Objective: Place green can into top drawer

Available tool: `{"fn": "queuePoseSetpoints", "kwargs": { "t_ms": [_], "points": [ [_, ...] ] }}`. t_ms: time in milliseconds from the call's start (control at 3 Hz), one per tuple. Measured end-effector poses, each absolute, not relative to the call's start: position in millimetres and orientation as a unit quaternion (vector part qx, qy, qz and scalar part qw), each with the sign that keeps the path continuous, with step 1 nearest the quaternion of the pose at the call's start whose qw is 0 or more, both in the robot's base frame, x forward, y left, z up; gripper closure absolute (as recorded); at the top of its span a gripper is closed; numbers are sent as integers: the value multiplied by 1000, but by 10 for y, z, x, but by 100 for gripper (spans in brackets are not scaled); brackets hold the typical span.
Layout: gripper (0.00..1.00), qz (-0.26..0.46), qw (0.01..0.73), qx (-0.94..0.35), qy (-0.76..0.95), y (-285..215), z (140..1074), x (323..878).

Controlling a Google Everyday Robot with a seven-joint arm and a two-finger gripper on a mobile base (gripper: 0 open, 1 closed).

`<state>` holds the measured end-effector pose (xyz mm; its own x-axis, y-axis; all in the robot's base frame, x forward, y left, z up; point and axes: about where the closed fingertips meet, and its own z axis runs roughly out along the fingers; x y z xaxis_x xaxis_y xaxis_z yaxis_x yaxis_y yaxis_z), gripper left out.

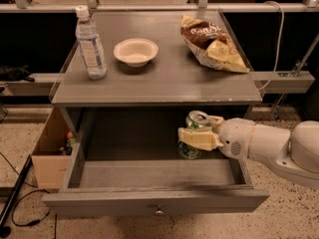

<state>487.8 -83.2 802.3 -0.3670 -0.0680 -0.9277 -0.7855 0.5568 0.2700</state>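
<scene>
Camera view: claw (196, 128) clasps green can (189, 151) over drawer (124, 202).

1 can (198, 119) | 1 bottle (90, 44) | 1 bowl (135, 51) | 1 end effector (196, 129) over drawer (154, 200)

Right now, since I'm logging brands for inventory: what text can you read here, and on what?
No text is readable.
chip bag: white lettering, too blurred to read.
water bottle: label too blurred to read.
green can, held in the gripper over the open top drawer: pattern only, no legible words.
</scene>
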Motion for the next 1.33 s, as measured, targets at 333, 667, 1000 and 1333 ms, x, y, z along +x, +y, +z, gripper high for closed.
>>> {"fn": "queuePoseSetpoints", "kwargs": {
  "t_ms": [333,667,1000,1333],
  "points": [
    [100,337,479,-311,749,-801,7761,4941],
    [100,306,475,-326,758,-799,7436,4974],
    [100,306,473,-328,758,-785,7421,4973],
    [100,310,449,-341,765,-591,7126,4988]
  ]
}}
